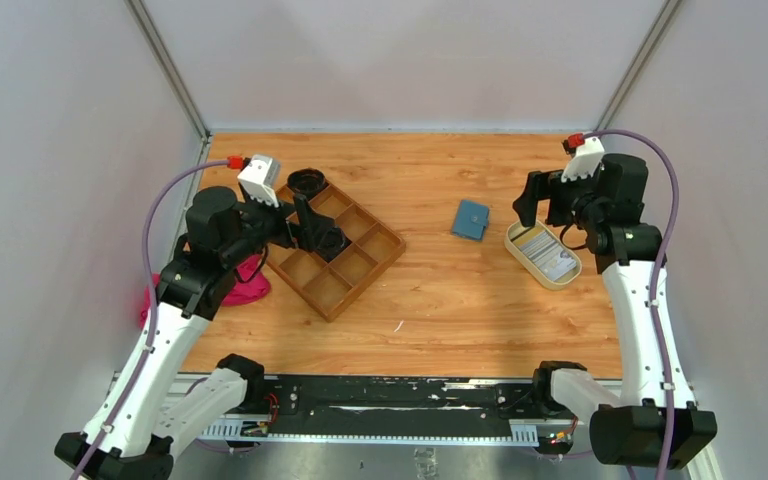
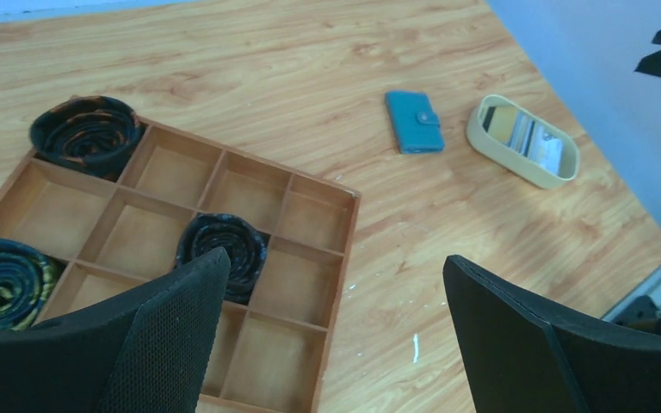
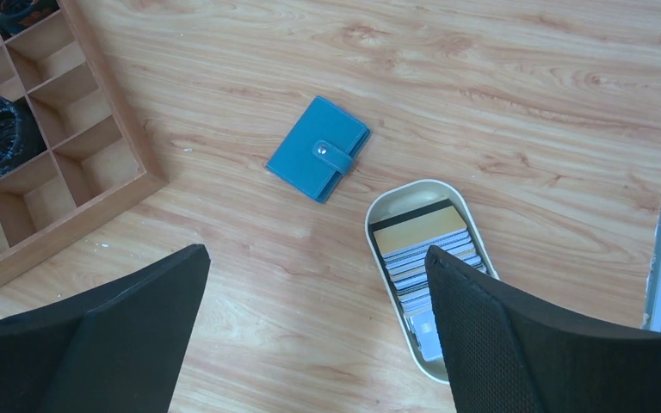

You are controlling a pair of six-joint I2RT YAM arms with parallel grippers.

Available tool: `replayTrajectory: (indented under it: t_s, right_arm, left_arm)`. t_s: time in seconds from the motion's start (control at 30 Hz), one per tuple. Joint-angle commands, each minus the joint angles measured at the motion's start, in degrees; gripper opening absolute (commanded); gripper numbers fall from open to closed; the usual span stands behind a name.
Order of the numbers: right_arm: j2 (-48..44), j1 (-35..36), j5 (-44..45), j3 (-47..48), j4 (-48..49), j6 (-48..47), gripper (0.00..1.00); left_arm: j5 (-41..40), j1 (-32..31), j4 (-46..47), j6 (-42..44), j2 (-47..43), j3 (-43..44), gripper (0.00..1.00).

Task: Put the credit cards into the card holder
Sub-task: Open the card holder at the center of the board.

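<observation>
Wood-grain laminate covers the table [image 1: 440, 300], a warm orange-brown, with a few small white flecks near its front. Along the near edge runs a black rail [image 1: 390, 408] holding two arm bases, one at each end.

Two arms in white and black rise from the rail. On the left side, a pink cloth [image 1: 250, 280] lies crumpled on the table under the arm. The left gripper [image 2: 334, 267] hangs over a wooden tray [image 2: 342, 262] with its jaws spread wide and nothing between them. That tray sits at an angle, divided into square compartments. Three dark rolls [image 2: 222, 245] sit in it, each in its own compartment.

The right gripper [image 3: 314, 258] is also spread wide and empty, and hangs above the right side of the table. Below it lies one cream tray [image 3: 370, 231], oval and set at an angle near the table's right edge. The cards [image 3: 422, 258] lie inside it in an overlapping stack, too tightly layered to count. The top one is whitish.

One card holder [image 3: 318, 148], teal, lies flat on the table just beyond and to the left of the cream tray, close but not touching. It is folded shut with its snap tab across the edge.

Bare table spreads between the two trays, across the near middle, and along the whole far strip.

Pale grey walls [image 1: 400, 60] close in the left, right and far sides, with a metal post in each far corner.
</observation>
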Motion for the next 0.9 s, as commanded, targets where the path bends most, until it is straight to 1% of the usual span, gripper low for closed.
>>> replayTrajectory:
  t_s: [0.0, 0.13, 0.2, 0.23, 0.37, 0.47, 0.53, 0.6, 0.7, 0.8, 0.87]
  right_arm:
    - [1.4, 0.6, 0.6, 1.3, 1.1, 1.5, 1.0]
    - [1.3, 0.7, -0.7, 0.9, 2.4, -1.1, 1.0]
    - [0.4, 0.8, -2.1, -0.3, 4.1, -4.0, 1.0]
    - [0.3, 1.0, -3.5, -0.7, 4.3, -6.7, 1.0]
    - [1.8, 1.8, -13.9, -1.4, 1.5, -20.4, 1.0]
    - [2.4, 2.3, -17.1, -2.9, 0.2, -25.2, 1.0]
    - [3.0, 2.3, -18.6, -4.2, -0.1, -26.3, 1.0]
    - [4.5, 2.3, -22.1, -5.7, -0.1, -28.0, 1.0]
    - [9.1, 2.3, -22.3, -6.5, 2.1, -25.3, 1.0]
    - [15.1, 2.3, -21.6, -4.5, 2.8, -22.2, 1.0]
    - [18.9, 2.3, -22.6, -2.9, 3.1, -20.2, 0.99]
  left_arm:
    - [-1.6, -0.6, 2.2, 6.3, -0.3, -2.0, 1.0]
    - [-0.4, -0.6, 6.8, 8.3, -1.2, -5.5, 1.0]
    - [0.2, -0.6, 7.8, 8.6, -1.1, -6.5, 1.0]
    - [0.2, -0.6, 8.0, 8.7, -1.0, -7.0, 1.0]
    - [-1.5, -0.6, 9.3, 9.5, -2.7, -10.3, 1.0]
    - [-3.3, -0.6, 11.8, 9.7, -5.0, -14.3, 1.0]
    - [-4.8, -0.6, 12.3, 10.5, -5.8, -16.5, 1.0]
    - [-7.6, -0.6, 9.7, 12.2, -5.7, -16.5, 1.0]
    - [-11.8, -0.6, 7.6, 13.1, -6.5, -16.6, 1.0]
    - [-11.9, -0.6, 7.5, 12.9, -7.0, -17.4, 1.0]
    - [-11.4, -0.6, 7.5, 12.7, -6.9, -17.6, 1.0]
